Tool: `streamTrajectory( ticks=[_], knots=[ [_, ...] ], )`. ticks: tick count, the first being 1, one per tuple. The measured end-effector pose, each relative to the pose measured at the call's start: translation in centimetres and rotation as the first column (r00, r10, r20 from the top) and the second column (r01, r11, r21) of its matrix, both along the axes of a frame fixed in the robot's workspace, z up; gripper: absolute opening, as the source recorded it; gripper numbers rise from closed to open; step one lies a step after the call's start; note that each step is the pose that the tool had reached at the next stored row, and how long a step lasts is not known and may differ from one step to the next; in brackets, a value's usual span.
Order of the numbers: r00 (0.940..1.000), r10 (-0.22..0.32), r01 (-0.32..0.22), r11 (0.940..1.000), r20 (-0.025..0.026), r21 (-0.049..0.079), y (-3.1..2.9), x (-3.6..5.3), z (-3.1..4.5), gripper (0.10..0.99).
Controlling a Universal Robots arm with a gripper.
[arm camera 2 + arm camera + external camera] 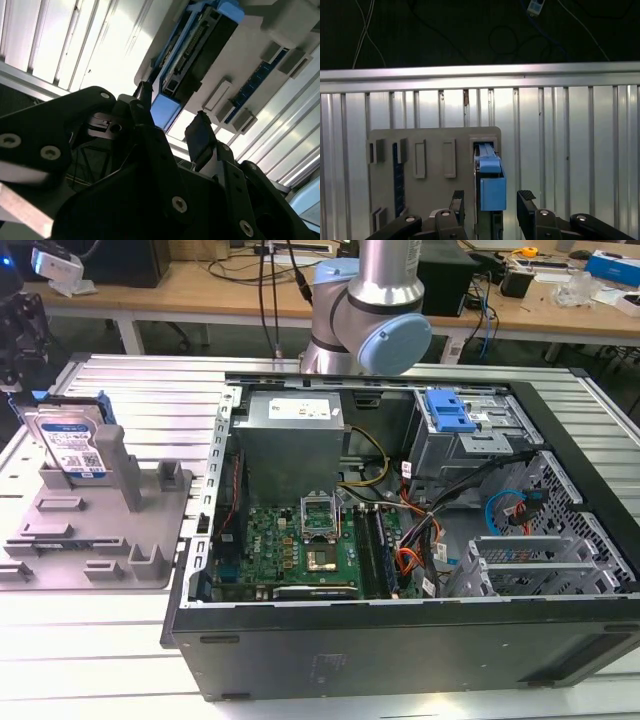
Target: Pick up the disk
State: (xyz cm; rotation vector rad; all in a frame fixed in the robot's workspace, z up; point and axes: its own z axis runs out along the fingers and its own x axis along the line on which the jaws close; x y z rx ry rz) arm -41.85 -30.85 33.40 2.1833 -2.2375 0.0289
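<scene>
Two black fingers (526,201) of the gripper (491,197) stand spread apart, one on each side of the disk (492,192), with gaps showing between. The disk stands upright in a grey fixture (110,540) at the exterior view's left, beside an open computer case (400,640).

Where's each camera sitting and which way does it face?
Exterior view: off the arm, looking down on the open computer case, grey fixture, upright disk; robot arm shows.
First wrist view: on the arm, facing along the open gripper onto the disk's edge.
Second wrist view: behind the gripper, slanting at the disk.
All share disk and grey fixture.
</scene>
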Motion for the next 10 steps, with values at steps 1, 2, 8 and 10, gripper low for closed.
streamTrajectory(
  ticks=[1, 2, 8, 10],
  knots=[
    [1.0, 0.0, 0.0, 1.0, -0.0002, 0.0, 0.0, -0.01, -0.09, 0.541],
    [1.0, 0.0, 0.0, 1.0, -0.0005, 0.0, 0.0, -0.04, -0.23, 0.541],
    [1.0, 0.001, -0.001, 1.0, -0.0012, 0.0, 0.0, -0.21, -1.05, 0.541],
    [1.0, 0.001, -0.001, 1.0, -0.0012, 0.0, 0.0, -0.29, -1.32, 0.541]
  ],
)
